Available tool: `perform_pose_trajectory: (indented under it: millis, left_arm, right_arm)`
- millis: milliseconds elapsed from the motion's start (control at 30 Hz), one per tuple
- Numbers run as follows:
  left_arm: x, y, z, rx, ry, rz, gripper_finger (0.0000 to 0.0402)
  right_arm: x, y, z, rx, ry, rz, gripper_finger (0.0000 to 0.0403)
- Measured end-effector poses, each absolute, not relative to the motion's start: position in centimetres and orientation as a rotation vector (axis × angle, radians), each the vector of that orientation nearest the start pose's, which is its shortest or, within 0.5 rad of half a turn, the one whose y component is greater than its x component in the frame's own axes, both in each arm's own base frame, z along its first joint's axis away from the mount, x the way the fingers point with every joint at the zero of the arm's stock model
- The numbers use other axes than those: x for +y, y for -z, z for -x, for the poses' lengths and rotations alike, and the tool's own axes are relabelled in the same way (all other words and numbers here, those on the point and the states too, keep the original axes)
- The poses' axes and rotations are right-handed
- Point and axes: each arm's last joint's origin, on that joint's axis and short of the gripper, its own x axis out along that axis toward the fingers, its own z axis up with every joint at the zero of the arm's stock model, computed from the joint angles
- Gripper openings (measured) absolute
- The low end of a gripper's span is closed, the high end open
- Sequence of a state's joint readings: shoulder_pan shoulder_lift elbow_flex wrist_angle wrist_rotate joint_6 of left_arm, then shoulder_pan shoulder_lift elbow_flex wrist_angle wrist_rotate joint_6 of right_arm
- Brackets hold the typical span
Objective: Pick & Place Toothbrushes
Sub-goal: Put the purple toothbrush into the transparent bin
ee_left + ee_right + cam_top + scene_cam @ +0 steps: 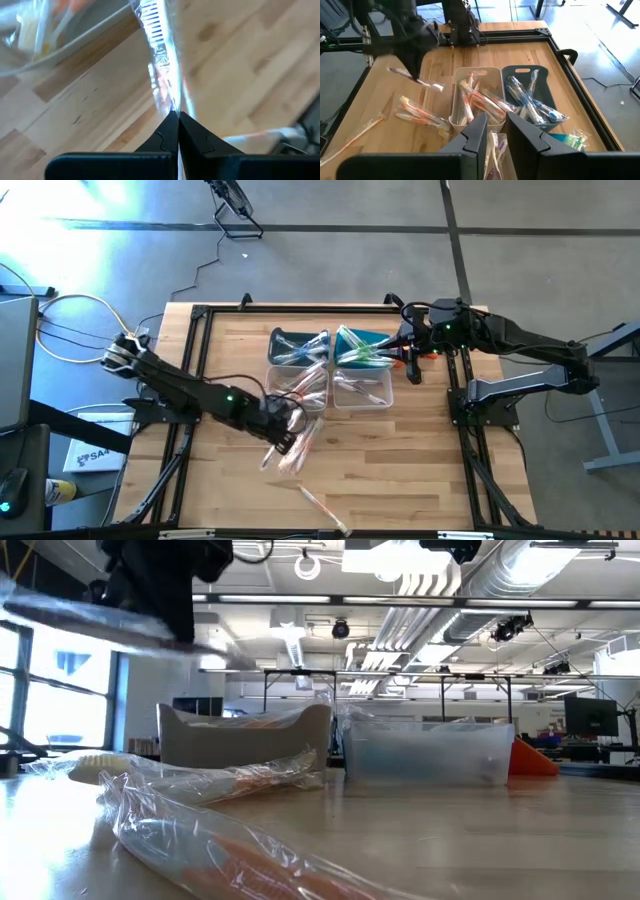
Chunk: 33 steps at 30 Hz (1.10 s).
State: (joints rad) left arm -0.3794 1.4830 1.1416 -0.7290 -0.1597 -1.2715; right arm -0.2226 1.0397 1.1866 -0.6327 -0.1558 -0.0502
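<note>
The left gripper point(178, 120) is pinching one wrapped toothbrush point(161, 75) between fingers point(167, 131) pressed tight together, and is holding it clear of the table point(400, 470), just off the near side of the bins. The toothbrush is showing a crinkled clear wrapper, a reddish-orange handle and a whitish bristle end pointing away from the fingertips. Beside this gripper, several more wrapped toothbrushes point(300, 442) are lying loose on the wood, with orange-red handles showing through the film; one more point(322, 507) is lying alone farther off, near the table edge. The right gripper point(493, 131) is hovering over the bins with its fingers slightly apart and nothing between them. Directly ahead of it, the whitish bin point(474, 95) is holding orange and pale-handled toothbrushes, and the dark bin point(547, 90) beside that is holding blue ones. A clear bin point(362, 390) below the right gripper is holding pale ones; a fourth bin point(362, 348) is holding green ones.
</note>
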Motion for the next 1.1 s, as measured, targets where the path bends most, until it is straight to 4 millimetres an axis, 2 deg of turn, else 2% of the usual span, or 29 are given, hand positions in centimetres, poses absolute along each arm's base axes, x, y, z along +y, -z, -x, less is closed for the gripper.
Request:
perform_pose_trajectory:
  millis: [233,433,667,1100]
  left_arm:
    - [-9.4,-29.5,-25.6,0.806,-0.378,0.783,0.0000]
    - [-7.1,-32.5,-24.6,0.601,-0.360,0.662,0.0000]
    - [-3.8,-35.0,-26.0,0.402,-0.264,0.509,0.0000]
    - [0.9,-37.4,-27.3,0.167,-0.184,0.247,0.0000]
  right_arm:
    - [-4.1,-38.2,-20.1,0.474,0.053,-0.042,0.0064]
    - [-4.1,-38.5,-20.3,0.431,0.055,-0.034,0.0064]
    - [-4.2,-39.2,-20.6,0.358,0.054,-0.025,0.0064]
    - [-4.3,-39.9,-21.3,0.262,0.059,-0.067,0.0064]
